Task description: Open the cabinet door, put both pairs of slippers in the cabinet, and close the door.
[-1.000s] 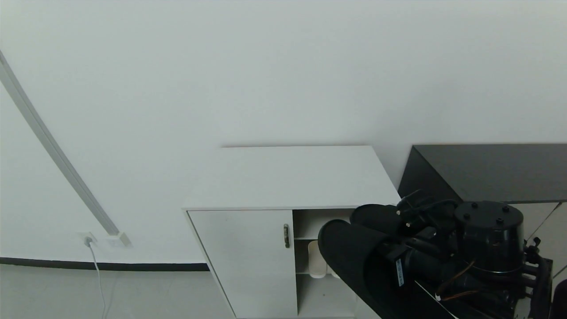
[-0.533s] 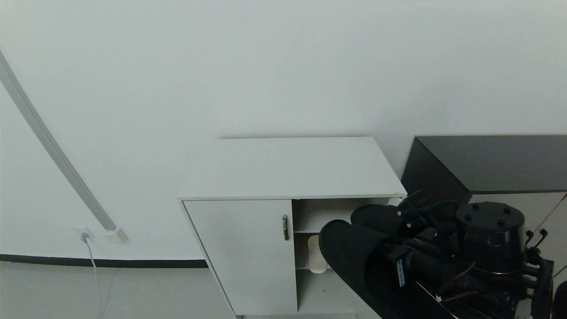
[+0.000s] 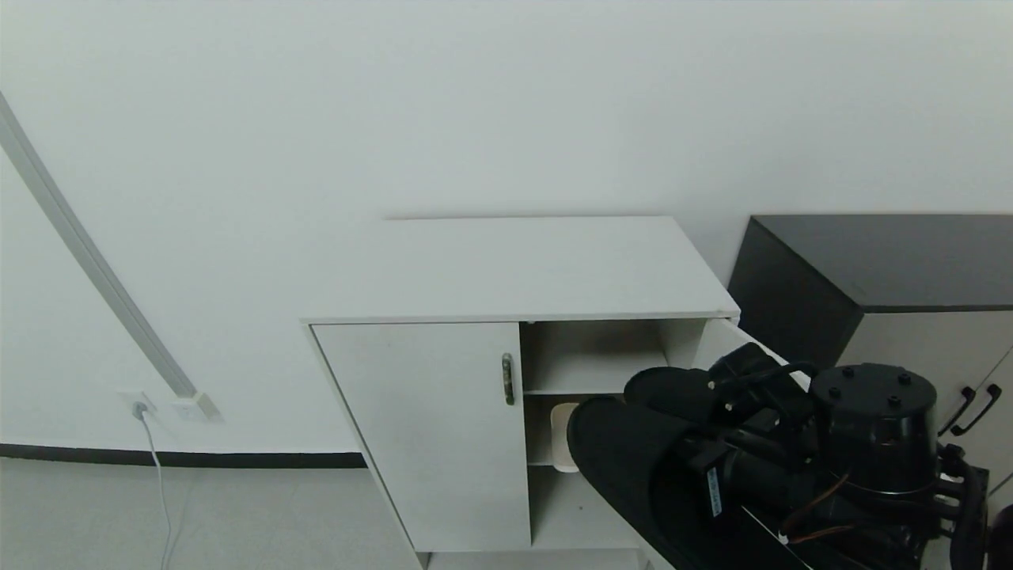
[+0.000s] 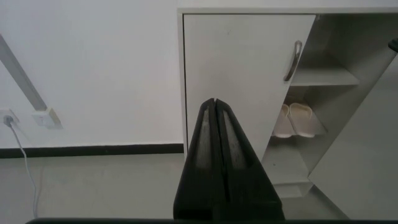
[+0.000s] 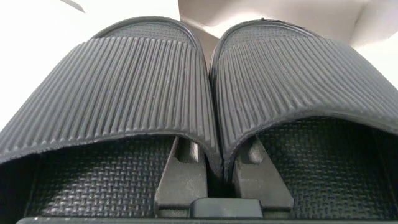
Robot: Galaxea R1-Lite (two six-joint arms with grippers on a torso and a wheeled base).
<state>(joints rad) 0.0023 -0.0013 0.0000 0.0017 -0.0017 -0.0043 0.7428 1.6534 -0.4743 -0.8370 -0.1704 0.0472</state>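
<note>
The white cabinet [image 3: 522, 269] stands against the wall, its left door [image 3: 427, 427] shut and its right door [image 3: 724, 336] swung open. A pair of white slippers [image 3: 563, 437] rests on the middle shelf, the white slippers [image 4: 298, 120] also showing in the left wrist view. My right gripper [image 5: 217, 177] is shut on a pair of black slippers [image 5: 205, 81], pinching their touching inner sides. I hold the black slippers [image 3: 625, 451] in front of the open compartment, toes towards the cabinet. My left gripper [image 4: 214, 109] is shut with nothing in it, and it faces the shut door [image 4: 242, 68].
A black-topped cabinet [image 3: 878, 261] with handles [image 3: 969, 408] stands right of the white one. A grey cable duct [image 3: 87, 261] runs down the wall to a socket [image 3: 138, 408] with a white cord at the left. The left door carries a metal handle [image 3: 507, 378]. Bare floor lies to the left.
The whole head view has shifted: the cabinet now sits higher in the picture and its open right door shows. The black slippers stay in my right gripper.
</note>
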